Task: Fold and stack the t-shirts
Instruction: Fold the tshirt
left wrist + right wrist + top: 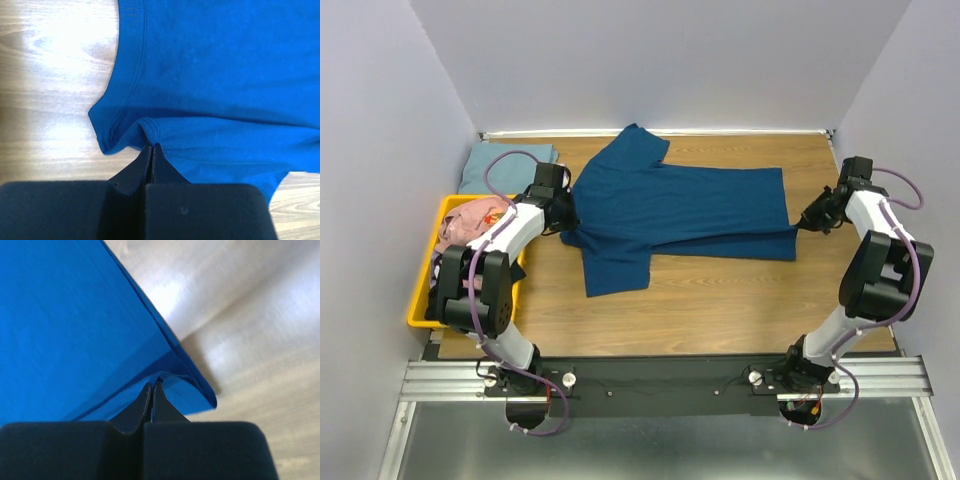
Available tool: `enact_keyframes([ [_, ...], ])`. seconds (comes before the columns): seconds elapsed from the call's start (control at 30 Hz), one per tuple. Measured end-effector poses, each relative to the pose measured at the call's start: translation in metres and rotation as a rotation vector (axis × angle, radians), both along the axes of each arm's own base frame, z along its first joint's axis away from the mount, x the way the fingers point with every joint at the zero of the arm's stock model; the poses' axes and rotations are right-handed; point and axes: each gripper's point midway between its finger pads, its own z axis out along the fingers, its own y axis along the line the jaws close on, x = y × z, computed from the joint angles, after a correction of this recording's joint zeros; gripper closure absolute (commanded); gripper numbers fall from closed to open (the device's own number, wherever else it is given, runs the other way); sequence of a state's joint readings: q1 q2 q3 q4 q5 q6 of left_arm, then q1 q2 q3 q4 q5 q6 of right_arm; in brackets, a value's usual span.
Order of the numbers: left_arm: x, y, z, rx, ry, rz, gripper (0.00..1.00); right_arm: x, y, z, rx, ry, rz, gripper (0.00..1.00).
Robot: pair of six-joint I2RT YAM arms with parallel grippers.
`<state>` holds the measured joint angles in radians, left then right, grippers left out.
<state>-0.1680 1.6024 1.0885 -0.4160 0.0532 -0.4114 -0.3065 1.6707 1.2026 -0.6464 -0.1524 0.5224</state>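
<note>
A dark blue t-shirt (680,205) lies spread sideways across the wooden table, one sleeve pointing to the back and one to the front. My left gripper (565,215) is shut on a pinch of its cloth beside the neckline (151,146), with the collar seam (132,60) just beyond. At the shirt's right end my right gripper (803,224) is shut on the hem corner (151,382), where the blue cloth (60,315) rises in two layers above the table. A pale grey-blue t-shirt (505,160) lies folded at the back left.
A yellow bin (420,300) stands at the left edge with pink cloth (470,220) in it, partly hidden by my left arm. Grey walls close in the table at the back and on both sides. Bare wood (720,300) shows in front of the shirt.
</note>
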Motion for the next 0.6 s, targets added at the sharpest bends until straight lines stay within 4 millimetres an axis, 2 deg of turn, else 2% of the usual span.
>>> enact_keyframes([
  [0.2,0.008,0.001,-0.013,-0.002,0.020,0.001,1.00,0.030,-0.004,-0.009,0.016,-0.008,0.013,0.99],
  [0.6,0.020,0.002,-0.033,-0.004,0.029,0.009,1.00,0.055,-0.008,-0.032,0.036,-0.002,0.019,0.99],
])
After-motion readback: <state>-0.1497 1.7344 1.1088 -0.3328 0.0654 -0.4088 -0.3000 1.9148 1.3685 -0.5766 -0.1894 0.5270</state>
